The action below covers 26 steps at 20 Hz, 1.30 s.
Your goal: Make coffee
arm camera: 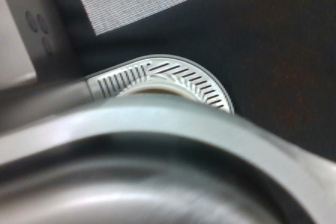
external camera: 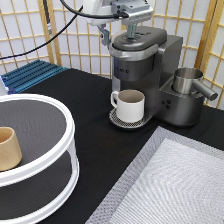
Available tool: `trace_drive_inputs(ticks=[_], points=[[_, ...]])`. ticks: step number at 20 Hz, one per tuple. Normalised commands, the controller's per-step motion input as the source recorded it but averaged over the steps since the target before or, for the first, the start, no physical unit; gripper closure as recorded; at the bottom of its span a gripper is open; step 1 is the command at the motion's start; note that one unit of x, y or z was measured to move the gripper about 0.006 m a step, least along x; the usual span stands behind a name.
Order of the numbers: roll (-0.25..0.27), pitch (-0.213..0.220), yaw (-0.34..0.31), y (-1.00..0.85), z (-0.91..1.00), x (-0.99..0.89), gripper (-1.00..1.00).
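The dark grey coffee machine point(external camera: 145, 65) stands at the exterior view's top centre with its lid down. My gripper point(external camera: 118, 34) is right over the lid, open, with one finger on the lid's top and the other hanging off its left side; it holds nothing. A white mug with a handle point(external camera: 131, 104) stands on the machine's round drip tray point(external camera: 118, 121) under the spout. The wrist view shows the lid's curved rim point(arm camera: 165, 150) from close by and the slotted drip tray point(arm camera: 187, 77) below. The coffee pod is not in view.
A steel jug point(external camera: 187, 80) sits on the machine's right side. A white two-tier round shelf point(external camera: 60, 155) at the left holds a tan handleless cup point(external camera: 7, 148). A blue rack point(external camera: 30, 75) lies at the top left. A grey mat point(external camera: 170, 185) covers the bottom right.
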Motion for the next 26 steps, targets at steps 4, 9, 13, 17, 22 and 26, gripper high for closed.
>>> trace_drive_inputs(ticks=[4, 9, 13, 17, 22, 26], points=[[-0.059, -0.014, 0.050, 0.02, -0.08, -0.10, -1.00], [-0.008, 0.000, 0.009, -0.22, -0.01, 0.01, -1.00], [0.000, 0.000, 0.000, -0.23, 0.10, 0.10, -1.00], [0.000, 0.000, 0.000, -0.10, 0.03, 0.08, -1.00], [-0.019, 0.000, 0.000, 0.10, 0.00, -0.03, -1.00], [-0.033, 0.000, 0.006, 0.14, -0.03, 0.00, -1.00]])
